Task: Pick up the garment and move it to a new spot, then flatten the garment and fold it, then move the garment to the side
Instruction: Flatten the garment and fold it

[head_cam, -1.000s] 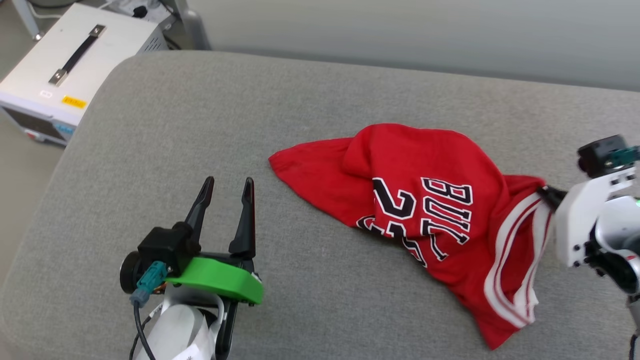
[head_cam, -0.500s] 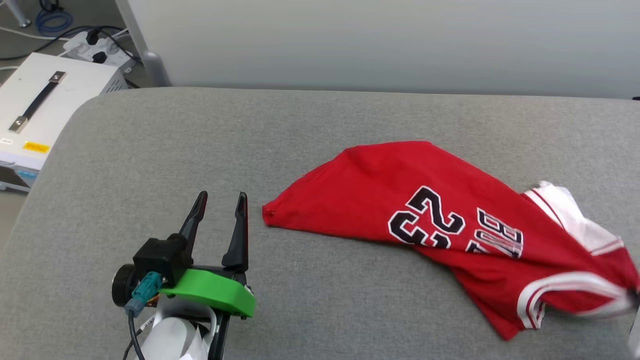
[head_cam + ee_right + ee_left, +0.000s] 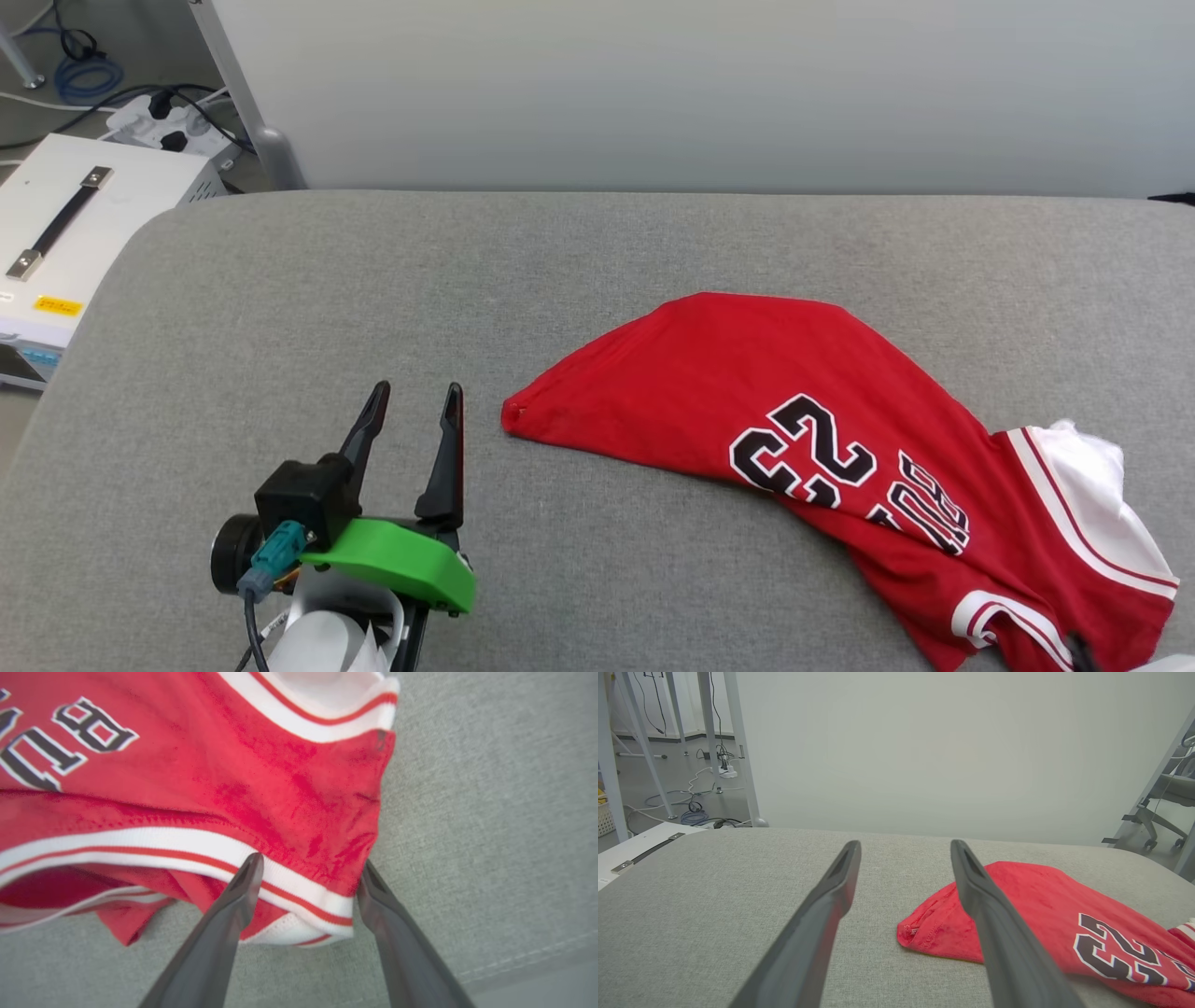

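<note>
Two wide-spread pairs of fingers: right gripper straddles the garment's striped hem; left gripper, empty, is held well above the table, short of its red corner.

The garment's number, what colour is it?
The number is black with a white outline, on the red garment; clearest in the head view.
</note>
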Available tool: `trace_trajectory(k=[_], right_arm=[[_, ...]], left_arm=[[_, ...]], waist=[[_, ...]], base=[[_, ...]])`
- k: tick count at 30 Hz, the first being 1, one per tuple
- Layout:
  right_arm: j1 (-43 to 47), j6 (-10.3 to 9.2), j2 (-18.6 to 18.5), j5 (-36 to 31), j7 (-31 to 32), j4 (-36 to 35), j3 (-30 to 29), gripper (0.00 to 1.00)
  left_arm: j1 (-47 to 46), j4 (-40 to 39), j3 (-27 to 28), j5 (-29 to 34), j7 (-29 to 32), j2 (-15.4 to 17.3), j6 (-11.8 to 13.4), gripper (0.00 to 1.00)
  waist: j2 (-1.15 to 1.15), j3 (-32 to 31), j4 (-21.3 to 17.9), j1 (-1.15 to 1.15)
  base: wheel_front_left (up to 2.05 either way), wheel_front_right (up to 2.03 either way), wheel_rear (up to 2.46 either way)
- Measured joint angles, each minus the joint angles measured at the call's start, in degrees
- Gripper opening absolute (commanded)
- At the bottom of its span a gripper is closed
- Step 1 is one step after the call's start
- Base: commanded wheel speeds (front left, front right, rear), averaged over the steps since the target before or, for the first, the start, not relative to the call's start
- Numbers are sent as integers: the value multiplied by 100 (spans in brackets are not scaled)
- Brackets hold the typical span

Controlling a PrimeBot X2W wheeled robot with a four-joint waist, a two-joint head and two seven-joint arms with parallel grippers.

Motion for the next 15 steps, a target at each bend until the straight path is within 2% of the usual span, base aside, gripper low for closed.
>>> trace_trajectory(k=[8, 15], right_arm=[[-186, 0, 94, -445, -1725, -541, -130, 100], [-207, 0, 155, -706, -2332, -1114, 309, 100]], left_arm=[[129, 19, -30, -86, 21, 25, 8, 100], [248, 16, -31, -166, 44, 52, 58, 100]], waist=[[0, -197, 25, 0], [0, -321, 27, 0]], base=[[0, 0, 0], [0, 0, 0]])
